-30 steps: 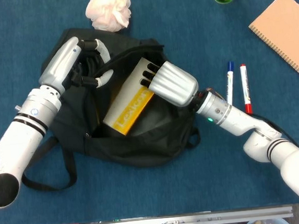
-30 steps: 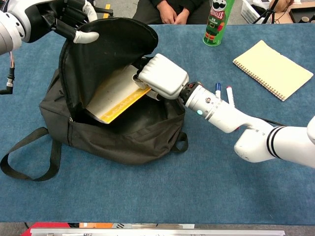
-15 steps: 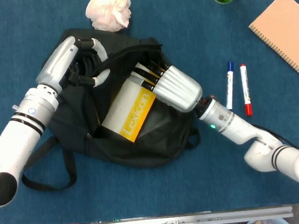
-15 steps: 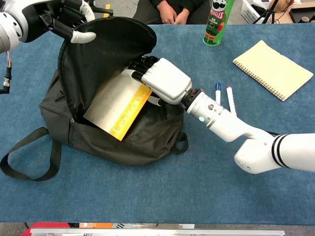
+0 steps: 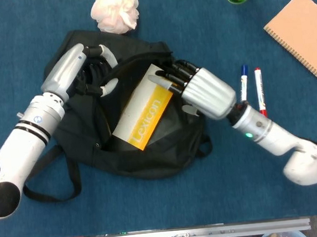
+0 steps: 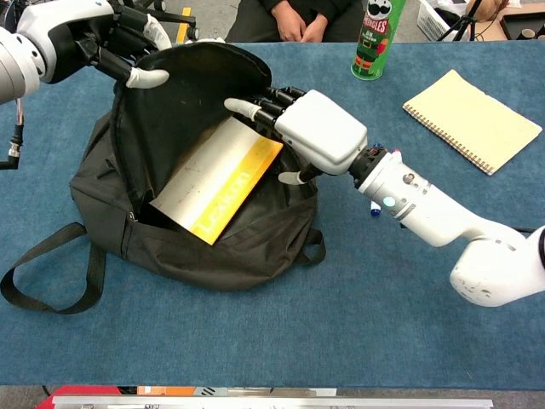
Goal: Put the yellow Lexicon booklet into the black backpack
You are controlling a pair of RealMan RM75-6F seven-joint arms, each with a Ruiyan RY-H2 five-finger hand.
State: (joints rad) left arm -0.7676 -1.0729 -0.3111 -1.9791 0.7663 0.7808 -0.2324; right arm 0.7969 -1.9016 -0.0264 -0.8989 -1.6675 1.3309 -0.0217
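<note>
My left hand (image 6: 128, 38) holds the black backpack (image 6: 170, 247) flap up while my right hand's (image 5: 203, 92) fingertips (image 5: 172, 75), released, are clear of the yellow Lexicon booklet (image 5: 143, 117), which may slide out over the backpack's lip.

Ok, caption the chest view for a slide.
Left hand holds the black backpack open; right hand has let go of the yellow Lexicon booklet.

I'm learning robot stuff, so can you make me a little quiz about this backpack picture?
1. True or false: the booklet is lying flat on the table outside the backpack.
2. Which robot hand holds the backpack's flap up? A) left B) right
3. Fill in: the two markers lie between the backpack and the ____.

Key: 1 false, it leans partly inside the open bag; 2 A; 3 notebook.
</note>
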